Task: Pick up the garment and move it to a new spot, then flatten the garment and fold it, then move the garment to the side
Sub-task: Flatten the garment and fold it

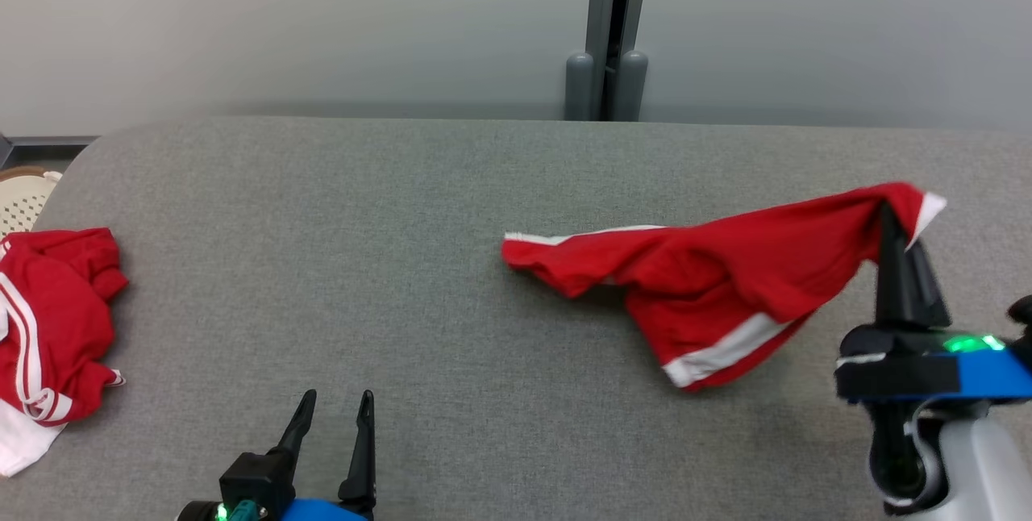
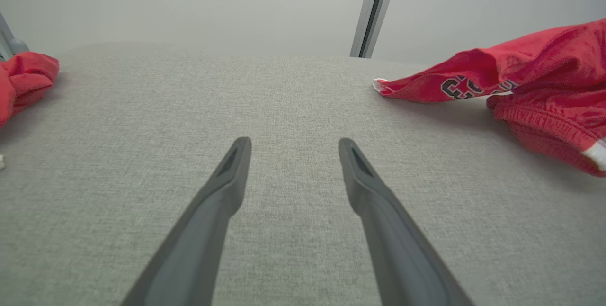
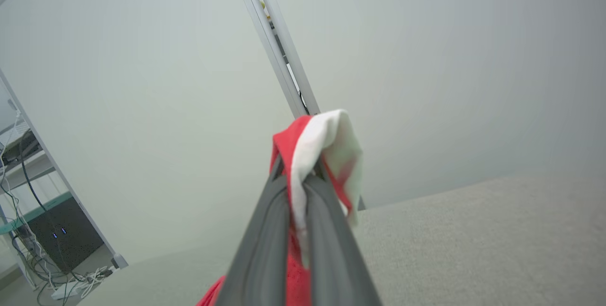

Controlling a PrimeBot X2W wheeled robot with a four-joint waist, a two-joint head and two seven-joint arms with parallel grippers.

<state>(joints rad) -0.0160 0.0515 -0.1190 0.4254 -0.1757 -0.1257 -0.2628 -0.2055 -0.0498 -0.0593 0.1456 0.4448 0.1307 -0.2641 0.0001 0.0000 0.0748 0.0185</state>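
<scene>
The left hand [image 2: 294, 143] hangs spread above the grey table [image 2: 284, 88]; a red garment [image 2: 544, 74], perhaps partly lifted, sits rightward.

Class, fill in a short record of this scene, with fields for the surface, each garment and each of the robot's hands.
Surface: grey fabric-covered table
Held garment: red garment with white trim, one corner lifted, far end resting on the table
Other garment: crumpled red and white garment, at the table's left edge
Right hand: shut on the lifted corner
Left hand: open, holding nothing, low over the table
</scene>
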